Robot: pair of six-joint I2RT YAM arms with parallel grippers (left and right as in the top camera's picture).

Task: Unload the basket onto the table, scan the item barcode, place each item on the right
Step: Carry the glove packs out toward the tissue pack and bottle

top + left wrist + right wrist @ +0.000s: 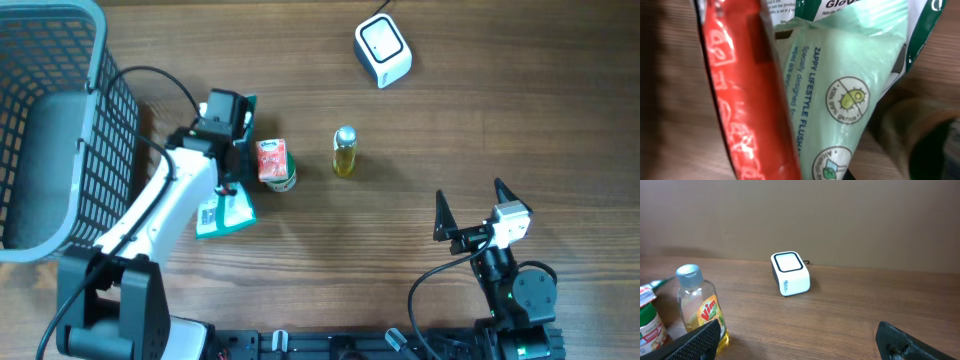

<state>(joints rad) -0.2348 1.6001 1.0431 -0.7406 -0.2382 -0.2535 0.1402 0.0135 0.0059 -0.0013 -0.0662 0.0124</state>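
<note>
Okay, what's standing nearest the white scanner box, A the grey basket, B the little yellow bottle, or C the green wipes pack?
B: seen from overhead, the yellow bottle stands closest to the scanner; the wipes pack and basket lie farther left.

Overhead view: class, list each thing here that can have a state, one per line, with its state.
Left gripper: shut; holding something, though whether it's the wipes pack is unclear.
Right gripper: open, empty.
Bottle: upright, capped.
Scanner: standing, window up.
Wipes pack: by the left gripper; whether it's held is unclear.
Basket: upright.
</note>
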